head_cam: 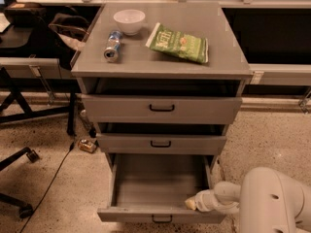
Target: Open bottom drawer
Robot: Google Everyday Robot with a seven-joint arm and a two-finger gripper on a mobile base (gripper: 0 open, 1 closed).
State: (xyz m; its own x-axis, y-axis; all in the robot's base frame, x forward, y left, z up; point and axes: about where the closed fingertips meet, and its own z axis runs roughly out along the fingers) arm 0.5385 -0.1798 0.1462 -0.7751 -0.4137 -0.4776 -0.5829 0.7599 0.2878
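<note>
The bottom drawer (pixel 160 216) of the grey cabinet (pixel 160 67) stands pulled far out, its empty grey inside (pixel 158 181) showing and its small black bar handle (pixel 162 220) at the frame's lower edge. My gripper (pixel 191 204) is at the drawer's front right corner, just behind the front panel, reaching in from the white arm (pixel 272 203) at the lower right. The middle drawer (pixel 161 143) and the top drawer (pixel 162 109) above it stand slightly out.
On the cabinet top lie a white bowl (pixel 129 21), a can on its side (pixel 113 45) and a green chip bag (pixel 179 42). A black chair base (pixel 19 159) and a cable are on the speckled floor at left, with a small object (pixel 87 145) by the cabinet foot.
</note>
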